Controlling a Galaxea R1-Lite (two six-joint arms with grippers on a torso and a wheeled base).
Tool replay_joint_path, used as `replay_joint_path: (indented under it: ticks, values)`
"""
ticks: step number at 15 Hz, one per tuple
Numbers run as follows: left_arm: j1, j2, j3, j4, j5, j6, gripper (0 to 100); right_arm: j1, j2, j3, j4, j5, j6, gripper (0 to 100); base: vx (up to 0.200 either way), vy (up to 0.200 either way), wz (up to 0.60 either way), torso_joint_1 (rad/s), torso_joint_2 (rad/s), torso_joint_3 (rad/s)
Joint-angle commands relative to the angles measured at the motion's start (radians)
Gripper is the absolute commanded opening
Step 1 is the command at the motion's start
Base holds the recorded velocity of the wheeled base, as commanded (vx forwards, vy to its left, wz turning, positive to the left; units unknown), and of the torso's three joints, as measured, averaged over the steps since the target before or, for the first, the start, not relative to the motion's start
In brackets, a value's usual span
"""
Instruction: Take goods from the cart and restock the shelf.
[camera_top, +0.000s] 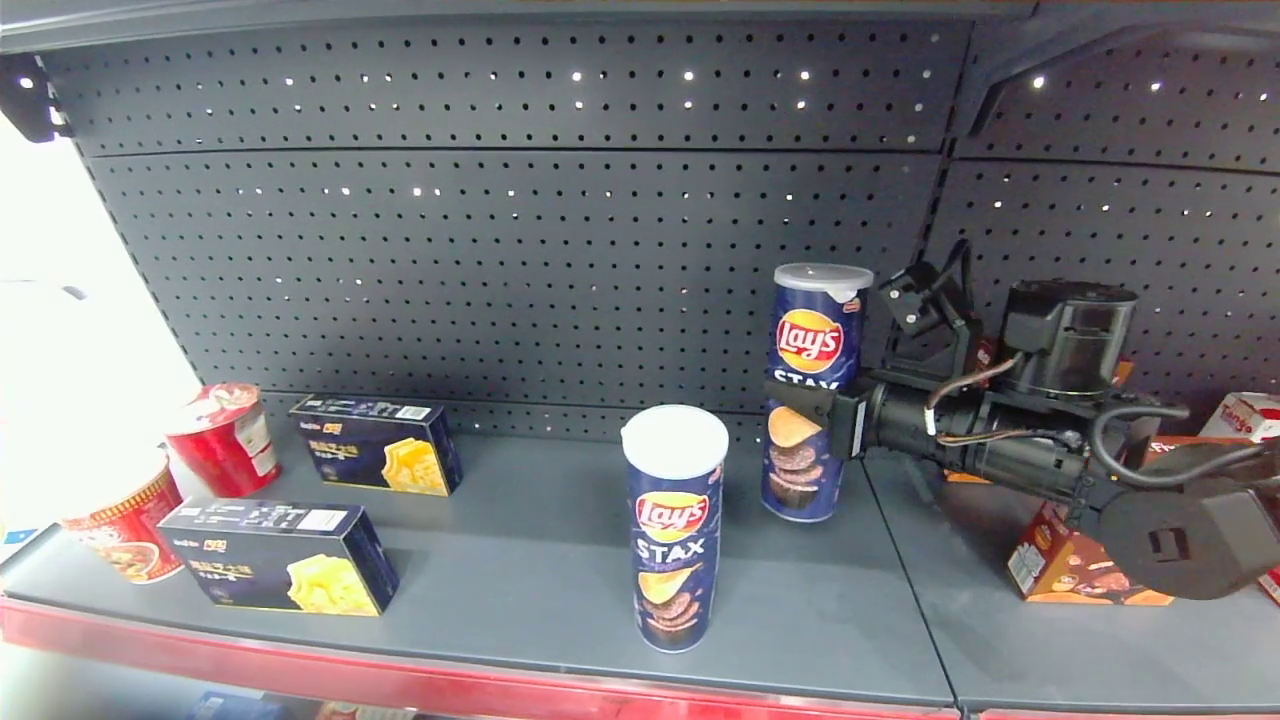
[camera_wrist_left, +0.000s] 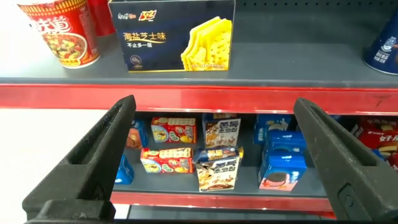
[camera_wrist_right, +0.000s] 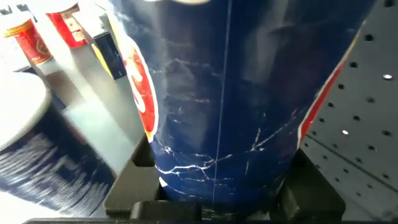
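Closest stood a tall round chips can (camera_top: 675, 530) with a glossy blue side and a flat white lid (camera_top: 674, 438), upright near the front of the smooth grey metal shelf (camera_top: 520, 570). Just behind it and to the right, the right hand (camera_top: 800, 403) pinched a second blue can (camera_top: 818, 340) of the same shape at its middle, close to the perforated back panel (camera_top: 500, 250). The left hand (camera_wrist_left: 214, 109) hung before the red shelf edge (camera_wrist_left: 199, 96), its black fingers spread wide apart.
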Motion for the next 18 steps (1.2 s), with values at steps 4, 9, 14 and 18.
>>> replay_joint_path:
  ticks: [4,9,14,18]
  values:
    - [0.000,0.003,0.000,0.000,0.000,0.000,100,-0.026,0.100,-0.114,0.009,0.140,0.004,0,0.000,0.000,0.00,0.000,0.00,0.000]
    - [0.000,0.003,0.000,0.000,0.000,0.000,100,-0.024,0.206,-0.248,0.009,0.203,0.004,0,0.000,0.000,0.00,0.000,0.00,0.000]
    - [0.000,0.003,0.000,0.000,0.000,0.000,100,-0.012,0.301,-0.295,-0.060,0.203,0.002,0,0.000,0.000,0.00,0.000,0.00,0.000]
    - [0.000,0.003,0.000,0.000,0.000,0.000,100,-0.001,0.367,-0.297,-0.145,0.200,-0.010,0,0.000,0.000,0.00,0.000,0.00,0.000]
